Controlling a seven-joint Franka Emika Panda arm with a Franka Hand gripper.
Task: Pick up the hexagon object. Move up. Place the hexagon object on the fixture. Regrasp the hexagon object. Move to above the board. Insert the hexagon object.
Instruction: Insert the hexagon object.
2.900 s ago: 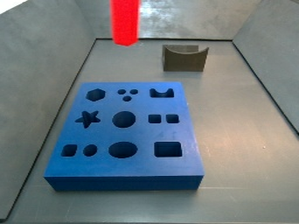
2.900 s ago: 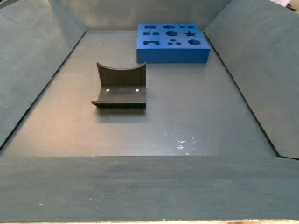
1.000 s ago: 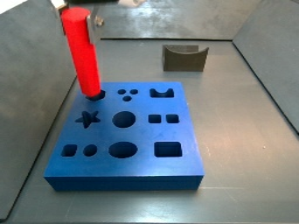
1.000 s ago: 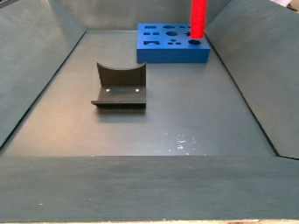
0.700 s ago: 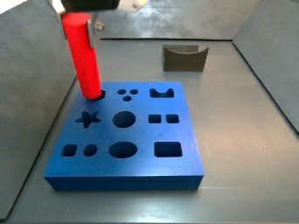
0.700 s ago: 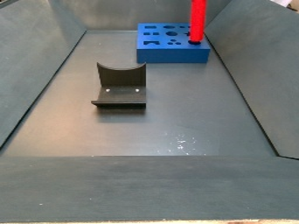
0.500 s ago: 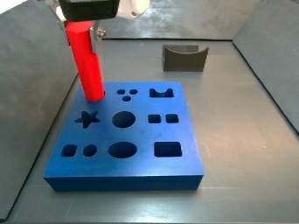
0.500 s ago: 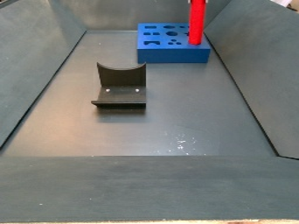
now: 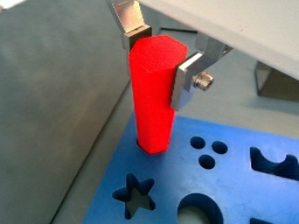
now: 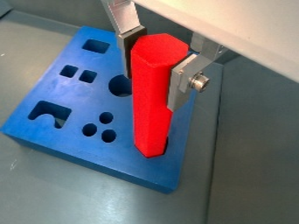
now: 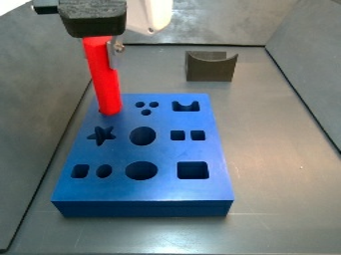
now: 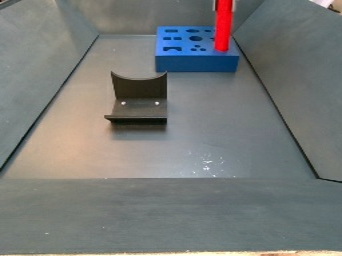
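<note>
Up close at the wrist, the gripper (image 9: 162, 54) has its two silver fingers (image 9: 190, 77) squeezed tight on the top of the hexagon object (image 9: 153, 92). That red bar stands straight up, w/ its low end going into a hole at the corner of the board (image 9: 246, 192), next to the star hole (image 9: 136, 194). Both wrist views show this.

Going out to a side view, the gripper (image 11: 102, 40) hangs over the far left corner of the board (image 11: 144, 194), and the red bar (image 11: 103, 75) looks partly down in the hexagon hole. How deep it sits, can't tell.

So it looks like the last step, the insert. Next move prob needs a slow push straight down, bar kept upright so the flat sides line up w/ the hole, then let go.

Farther back, the fixture (image 11: 209, 66) sits alone on the floor, well apart from the board, nothing on it.
</note>
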